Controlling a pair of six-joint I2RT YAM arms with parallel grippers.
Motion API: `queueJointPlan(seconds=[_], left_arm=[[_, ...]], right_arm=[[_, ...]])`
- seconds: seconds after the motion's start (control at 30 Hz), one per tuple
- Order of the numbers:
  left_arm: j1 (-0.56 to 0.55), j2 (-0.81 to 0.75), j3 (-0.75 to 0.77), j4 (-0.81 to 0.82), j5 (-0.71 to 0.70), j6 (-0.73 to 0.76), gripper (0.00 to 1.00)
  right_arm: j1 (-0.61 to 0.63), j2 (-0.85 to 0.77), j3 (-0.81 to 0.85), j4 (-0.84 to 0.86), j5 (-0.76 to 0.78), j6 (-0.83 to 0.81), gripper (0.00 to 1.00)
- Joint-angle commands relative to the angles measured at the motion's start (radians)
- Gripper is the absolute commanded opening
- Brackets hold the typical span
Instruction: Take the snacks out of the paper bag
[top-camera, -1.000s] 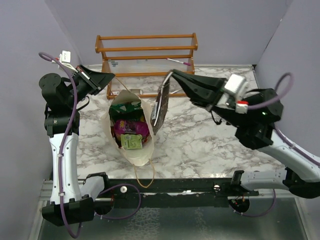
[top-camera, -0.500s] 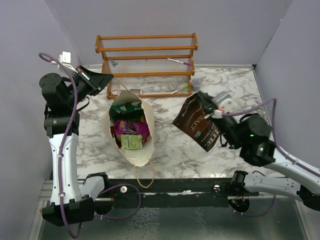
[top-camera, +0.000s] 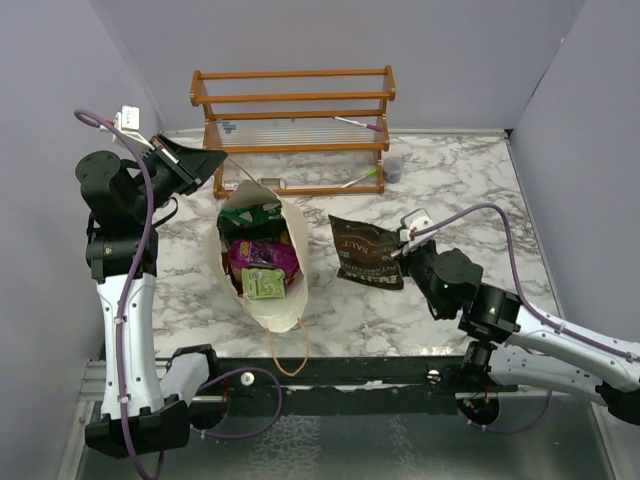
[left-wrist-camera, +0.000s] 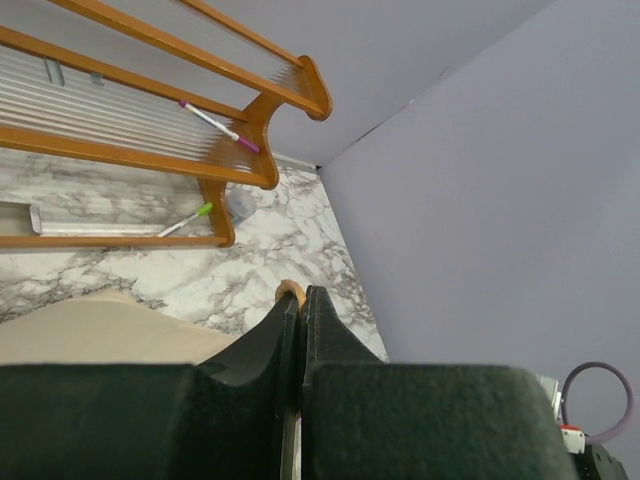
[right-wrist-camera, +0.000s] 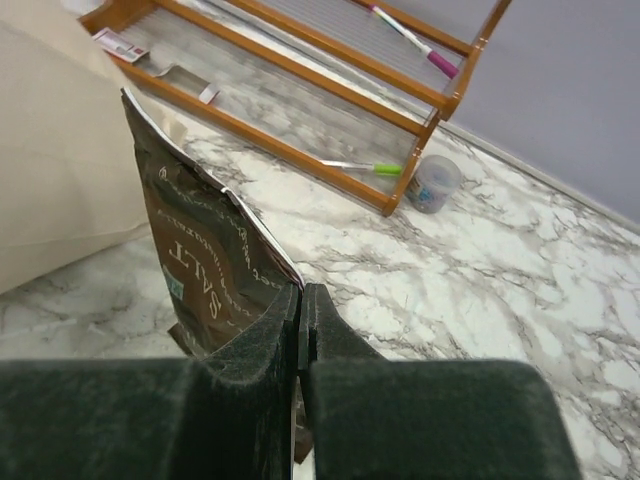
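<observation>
We have the right gripper (right-wrist-camera: 300, 292) closed tight on the near edge of the brown packet (right-wrist-camera: 215, 265). The packet stretches forward from the fingertips and is still held above the marble table (top-camera: 350, 310), on its way down. The paper bag (top-camera: 283, 300) stands off to this gripper's left, near the packet but apart from it. The wooden rack (top-camera: 292, 100) is further ahead.

Our left gripper (left-wrist-camera: 300, 295) is also closed. A tan bit of the bag's cord handle (left-wrist-camera: 289, 291) shows at its tips, so we judge that it is holding the bag steady, with the mouth just below and in front of it.

We judge the step in hand to be setting down the brown packet. Next we need to part the right jaws and lift clear. Then we reach left into the bag mouth, where the magenta packet (top-camera: 262, 255), the light green packet (top-camera: 266, 284) and the green packet (top-camera: 255, 215) wait, while the left grip keeps the bag steady.
</observation>
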Motion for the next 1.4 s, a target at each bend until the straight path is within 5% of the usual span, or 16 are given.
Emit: queueJointPlan(seconds=[0.0,0.2,0.4,0.83,1.3,1.37], left_arm=[[0.002,-0.033,0.016,0.016,-0.031,0.0,0.0],[0.002,-0.035,0.014,0.02,-0.022,-0.012,0.0],[0.003,-0.028,-0.003,0.03,0.027,-0.006,0.0],[0.003,-0.077,-0.115,0.071,0.118,0.011,0.0],[-0.021,-0.056,-0.081,0.088,0.127,-0.021,0.0],[-0.023,-0.061,-0.084,0.098,0.122,-0.023,0.0]], right_arm=[[-0.079,0.058,-0.008,0.158,0.087,0.027,0.02],[-0.462,0.267,0.072,0.134,-0.21,0.219,0.02],[-0.721,0.469,0.154,0.072,-0.337,0.442,0.02],[-0.995,0.764,0.163,0.219,-0.416,0.465,0.02],[-1.263,0.808,0.181,0.174,-0.462,0.613,0.02],[-1.264,0.795,0.171,0.154,-0.451,0.605,0.1]])
